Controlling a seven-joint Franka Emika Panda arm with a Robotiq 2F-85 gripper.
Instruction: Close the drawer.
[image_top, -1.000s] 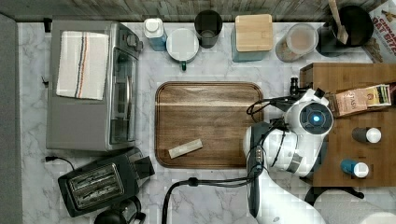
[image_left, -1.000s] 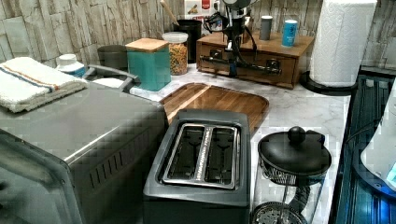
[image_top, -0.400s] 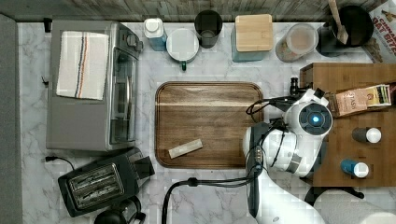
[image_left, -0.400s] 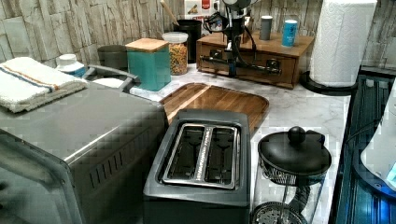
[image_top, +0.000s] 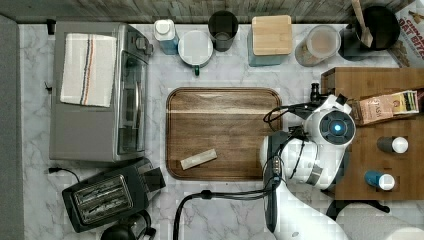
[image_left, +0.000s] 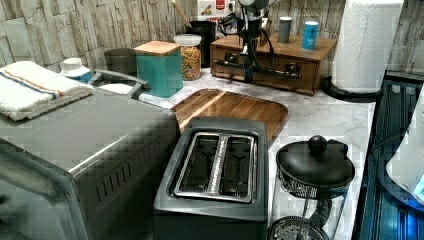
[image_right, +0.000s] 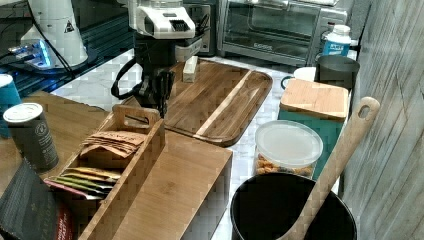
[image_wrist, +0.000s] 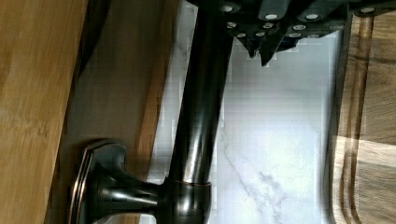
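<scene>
The drawer (image_left: 265, 70) is seen nearly closed; the end effector (image_wrist: 261, 44) is positioned at its handle (image_wrist: 198, 121), grip undeterminable.

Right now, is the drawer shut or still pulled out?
Shut, or nearly: in the left view the drawer front lies flush with the cabinet, its bar handle running across it.

Top view: arm (image_top: 320, 160) covers the drawer front. Wrist view: handle bar (image_wrist: 201, 116) cut off at both frame edges; pincer (image_wrist: 275, 28) fingertips visible at the top, nearly shut.
</scene>
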